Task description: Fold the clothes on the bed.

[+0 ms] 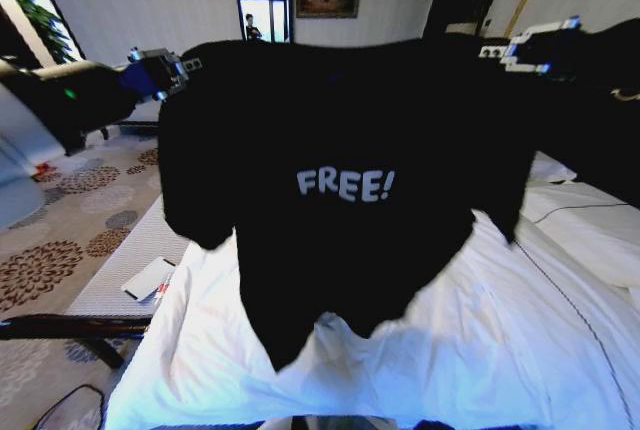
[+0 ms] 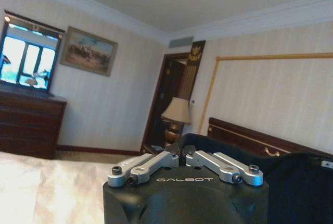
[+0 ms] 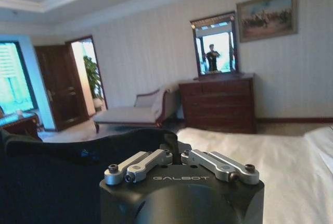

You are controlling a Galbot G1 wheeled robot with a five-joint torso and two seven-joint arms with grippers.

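Observation:
The clothes, one black T-shirt (image 1: 340,150) with white "FREE!" lettering, hang spread out in the air above the bed (image 1: 480,340), which has a white duvet. My left gripper (image 1: 180,63) is shut on the shirt's left shoulder, and my right gripper (image 1: 512,50) is shut on its right shoulder. The shirt's hem dangles just over the duvet. In the left wrist view my left gripper (image 2: 182,157) pinches black fabric (image 2: 296,182). In the right wrist view my right gripper (image 3: 176,153) pinches the black fabric (image 3: 52,177) too.
A pale bench (image 1: 130,270) stands beside the bed on the left, with a white card (image 1: 148,278) on it. Patterned carpet (image 1: 60,240) lies beyond. A dark chair arm (image 1: 70,328) is at lower left. Pillows (image 1: 590,230) lie at the right.

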